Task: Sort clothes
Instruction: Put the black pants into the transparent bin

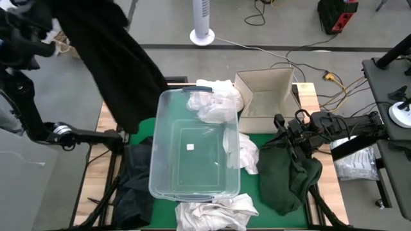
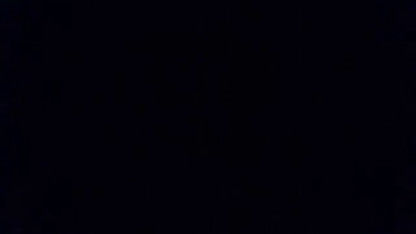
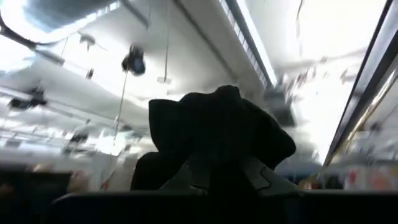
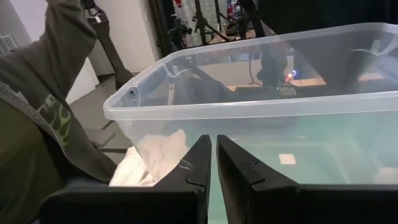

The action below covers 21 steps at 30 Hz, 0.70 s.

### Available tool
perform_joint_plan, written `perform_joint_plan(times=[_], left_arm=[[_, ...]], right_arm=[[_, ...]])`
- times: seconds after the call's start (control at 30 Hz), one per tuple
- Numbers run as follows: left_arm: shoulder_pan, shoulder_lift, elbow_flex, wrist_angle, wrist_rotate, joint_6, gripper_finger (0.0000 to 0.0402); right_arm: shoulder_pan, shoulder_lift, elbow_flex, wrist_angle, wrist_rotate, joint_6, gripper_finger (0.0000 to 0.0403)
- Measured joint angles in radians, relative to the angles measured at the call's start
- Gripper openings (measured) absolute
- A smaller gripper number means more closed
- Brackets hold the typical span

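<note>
Grey floor and cables beyond the table (image 1: 307, 96); clear tub (image 1: 196, 144) as landmark at its middle. Left hand (image 3: 219, 163), raised high off the tub's left far corner, clamped on a black garment (image 1: 112, 61) hanging lengthwise toward the tub's left rim. Right hand (image 4: 214, 158), fingers pressed together and empty, just right of the tub, beside a dark green garment (image 1: 289, 176). Likely next: black garment carried along to a drop spot by the left arm. White clothes (image 1: 215, 102) lying behind the tub's far right corner.
</note>
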Motion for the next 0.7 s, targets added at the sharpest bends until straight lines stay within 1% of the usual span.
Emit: perform_joint_plan(times=[0.2, 0.47, 0.57, 0.7], left_arm=[[0.000, 0.051, 0.000, 0.233, 0.000, -0.160, 0.0006], [0.000, 0.127, 0.000, 0.470, -0.016, -0.368, 0.0006], [-0.002, 0.154, 0.000, 0.557, -0.057, -0.449, 0.0006], [-0.003, 0.182, 0.000, 0.674, -0.143, -0.506, 0.0006]], right_arm=[[0.000, 0.000, 0.000, 0.000, 0.000, -0.007, 0.0018], [0.000, 0.000, 0.000, 0.000, 0.000, -0.008, 0.0018], [0.000, 0.000, 0.000, 0.000, 0.000, -0.008, 0.0018], [0.000, 0.000, 0.000, 0.000, 0.000, -0.015, 0.0018]])
